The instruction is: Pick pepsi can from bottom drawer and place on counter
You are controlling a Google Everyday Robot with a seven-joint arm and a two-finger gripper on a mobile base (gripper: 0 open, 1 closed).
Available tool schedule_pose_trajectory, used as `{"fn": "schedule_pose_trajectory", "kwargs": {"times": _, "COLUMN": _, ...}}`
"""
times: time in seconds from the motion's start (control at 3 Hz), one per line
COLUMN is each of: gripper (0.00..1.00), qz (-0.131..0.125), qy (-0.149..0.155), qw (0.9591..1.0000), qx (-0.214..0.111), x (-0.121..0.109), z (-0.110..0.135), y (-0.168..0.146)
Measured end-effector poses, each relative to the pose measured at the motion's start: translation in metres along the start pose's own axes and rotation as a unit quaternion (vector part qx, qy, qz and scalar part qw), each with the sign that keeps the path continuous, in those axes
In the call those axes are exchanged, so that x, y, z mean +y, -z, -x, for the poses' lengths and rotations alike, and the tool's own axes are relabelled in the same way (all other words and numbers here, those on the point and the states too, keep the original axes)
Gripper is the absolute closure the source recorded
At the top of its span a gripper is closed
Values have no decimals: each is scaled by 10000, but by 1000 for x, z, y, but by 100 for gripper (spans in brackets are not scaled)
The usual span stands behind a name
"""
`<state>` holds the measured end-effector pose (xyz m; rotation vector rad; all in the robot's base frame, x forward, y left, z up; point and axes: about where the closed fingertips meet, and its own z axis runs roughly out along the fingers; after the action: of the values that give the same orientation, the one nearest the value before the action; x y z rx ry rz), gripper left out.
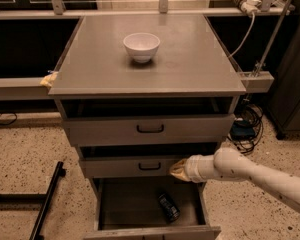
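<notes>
- Drawers, three in all, grey and stacked under the front edge of the counter [195, 69]. The top drawer [200, 129] and middle drawer [115, 167] are shallow and slightly pulled out. The deep bottom drawer [125, 204] is pulled well out, its grey tray open to view.
- Black handles, two: one on the top drawer front [150, 129], one on the middle drawer front [149, 166].
- One small dark blue metal pepsi can [168, 207] lies on its side at a slant in the right half of the bottom drawer's tray, below the counter's front edge.
- One round white bowl [141, 46] stands upright on the flat grey counter, nearer its back edge and a little left of centre.
- One tool [179, 169], the tan tip of a white robot arm [250, 176] that comes in from the lower right. It hovers in front of the middle drawer, just right of that drawer's handle, above the can and apart from it. Whether it is open or closed I cannot tell, and the can is not in its hold.
- One yellowish scrap [49, 79] sits at the counter's front-left corner.
- Black cables [247, 129] lie on the speckled floor beyond the right edge, and a black bar [47, 204] lies on the floor to the left.
</notes>
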<state>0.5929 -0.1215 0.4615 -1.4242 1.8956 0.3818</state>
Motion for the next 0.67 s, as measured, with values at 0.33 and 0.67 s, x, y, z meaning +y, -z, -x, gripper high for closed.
{"fn": "schedule_pose_trajectory", "kwargs": {"times": 0.33, "gripper": 100, "qz": 18, "qy": -197, "qw": 9998, "qx": -92, "x": 0, "z": -25, "y": -25}}
{"fn": "schedule_pose_trajectory", "kwargs": {"times": 0.67, "gripper": 100, "qz": -12, "qy": 3, "qw": 10000, "qx": 55, "x": 2, "z": -29, "y": -25}}
